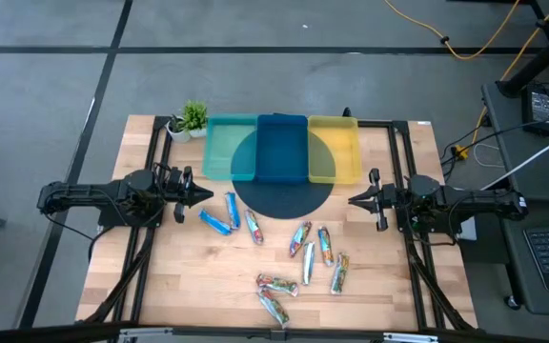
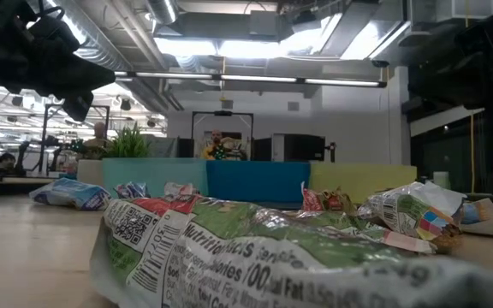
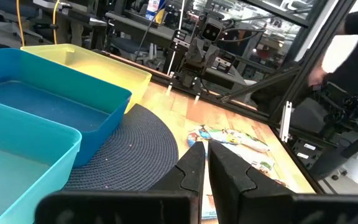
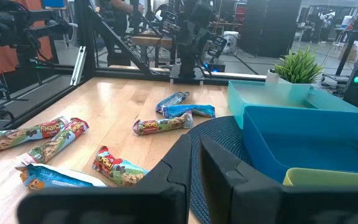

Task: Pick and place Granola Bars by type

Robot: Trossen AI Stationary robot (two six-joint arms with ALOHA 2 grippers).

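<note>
Several granola bars lie loose on the wooden table in front of the trays: two blue ones (image 1: 214,222) (image 1: 232,210), a multicoloured one (image 1: 254,227), and silver and multicoloured ones (image 1: 308,250) (image 1: 276,284) nearer the near edge. One wrapper (image 2: 255,257) fills the low view. My left gripper (image 1: 208,193) hovers left of the dark round mat, shut, pointing right. My right gripper (image 1: 351,201) hovers right of the mat, shut, pointing left. In the right wrist view, bars (image 4: 162,125) lie ahead of the fingers (image 4: 194,155). In the left wrist view, bars (image 3: 232,138) lie beyond the fingers (image 3: 205,163).
Teal (image 1: 230,148), blue (image 1: 281,148) and yellow (image 1: 333,150) trays stand side by side at the far side, partly on a dark round mat (image 1: 284,195). A small potted plant (image 1: 191,119) stands left of the teal tray. Black frame rails run along both table sides.
</note>
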